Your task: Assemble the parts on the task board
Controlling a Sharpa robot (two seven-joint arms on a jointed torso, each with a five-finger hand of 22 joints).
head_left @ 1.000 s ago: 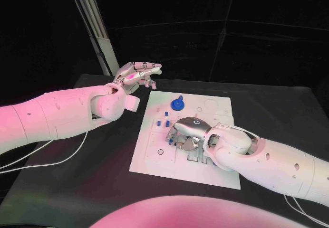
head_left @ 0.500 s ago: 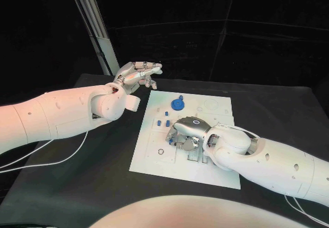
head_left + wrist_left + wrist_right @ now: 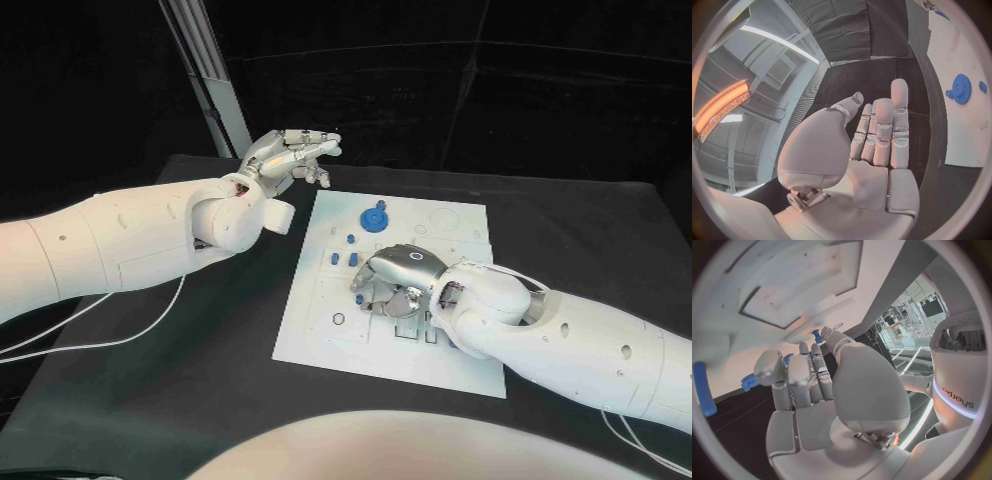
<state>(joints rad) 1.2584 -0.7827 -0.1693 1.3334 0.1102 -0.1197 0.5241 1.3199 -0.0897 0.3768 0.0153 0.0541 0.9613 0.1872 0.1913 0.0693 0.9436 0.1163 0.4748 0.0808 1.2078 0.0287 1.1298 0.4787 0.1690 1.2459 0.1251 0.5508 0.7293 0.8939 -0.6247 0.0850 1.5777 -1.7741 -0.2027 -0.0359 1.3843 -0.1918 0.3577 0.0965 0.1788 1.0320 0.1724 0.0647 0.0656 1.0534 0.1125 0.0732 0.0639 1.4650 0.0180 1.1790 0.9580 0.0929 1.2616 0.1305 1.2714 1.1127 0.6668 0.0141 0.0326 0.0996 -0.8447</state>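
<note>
Blue parts [image 3: 343, 259], small, stiff and probably light, lie on the white task board [image 3: 329, 335], best pinched by their sides. The right hand [image 3: 397, 285] curls over them, its grasp hidden; the left hand [image 3: 293, 154] hovers open off the board.

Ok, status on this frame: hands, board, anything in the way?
Left hand open, raised beyond the task board. Right hand fingers-down above the board and its small blue parts; grip unclear. Blue gear clear.

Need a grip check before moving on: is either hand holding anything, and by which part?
Left hand holds nothing, raised off the task board. Right hand is above it; any hold cannot be told.
</note>
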